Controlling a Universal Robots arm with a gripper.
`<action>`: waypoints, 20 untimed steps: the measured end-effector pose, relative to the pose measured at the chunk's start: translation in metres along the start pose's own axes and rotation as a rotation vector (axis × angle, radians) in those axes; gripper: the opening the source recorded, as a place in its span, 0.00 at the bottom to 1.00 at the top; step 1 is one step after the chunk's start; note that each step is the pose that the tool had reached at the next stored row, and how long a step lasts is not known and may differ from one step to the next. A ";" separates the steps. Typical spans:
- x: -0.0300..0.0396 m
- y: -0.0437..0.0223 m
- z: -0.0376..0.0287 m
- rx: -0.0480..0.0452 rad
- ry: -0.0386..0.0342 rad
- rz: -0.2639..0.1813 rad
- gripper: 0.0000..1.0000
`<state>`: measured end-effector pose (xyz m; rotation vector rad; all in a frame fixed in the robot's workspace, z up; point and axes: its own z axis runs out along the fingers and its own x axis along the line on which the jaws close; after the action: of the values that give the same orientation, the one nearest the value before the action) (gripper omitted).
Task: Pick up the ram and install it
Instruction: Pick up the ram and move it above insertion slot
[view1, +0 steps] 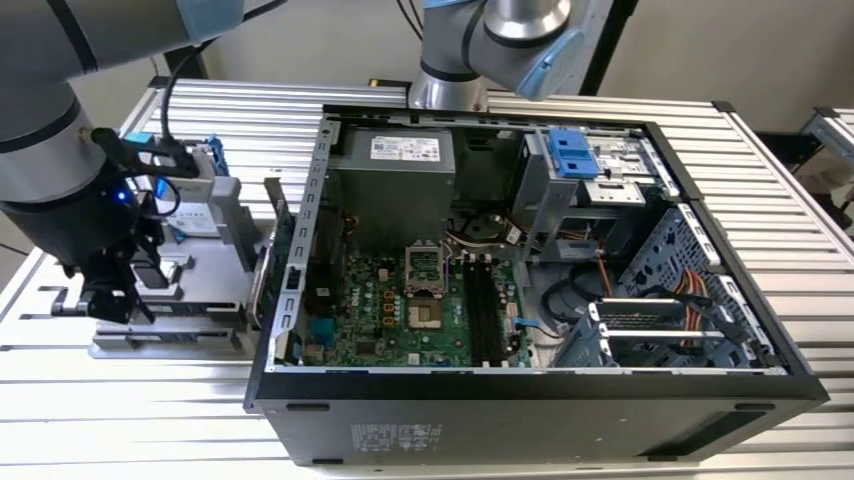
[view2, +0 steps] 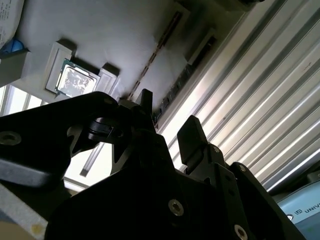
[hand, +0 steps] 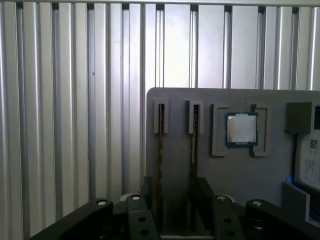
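First wrist view: ram (hand: 194, 145) stands on edge in a slot of the grey holder (hand: 240, 175), with a second thin stick (hand: 161, 150) in the next slot. My fingers (hand: 206, 195) are spread; my gripper (hand: 176, 187) straddles both sticks, contact unclear. Holder edge is close, with open ribbed table (hand: 75, 125) beyond. My fingers hide the ram's near end.

Glare on the ribbed table (view2: 260, 100), claw (view2: 167, 107) a backlit dark silhouette

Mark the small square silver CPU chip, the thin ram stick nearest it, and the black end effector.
small square silver CPU chip (hand: 241, 128), first wrist view, lid centre.
thin ram stick (hand: 194, 150), first wrist view, middle of its edge.
black end effector (hand: 177, 186), first wrist view, between its fingertips.
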<state>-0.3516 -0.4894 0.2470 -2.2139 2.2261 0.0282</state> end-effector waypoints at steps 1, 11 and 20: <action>0.0008 0.0000 0.0009 0.0000 0.0000 0.000 1.00; 0.0063 0.0000 0.0108 0.0000 0.0000 0.000 1.00; 0.0084 -0.0002 0.0231 0.0001 -0.0001 0.000 1.00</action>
<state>-0.3517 -0.4975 0.2238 -2.2139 2.2259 0.0282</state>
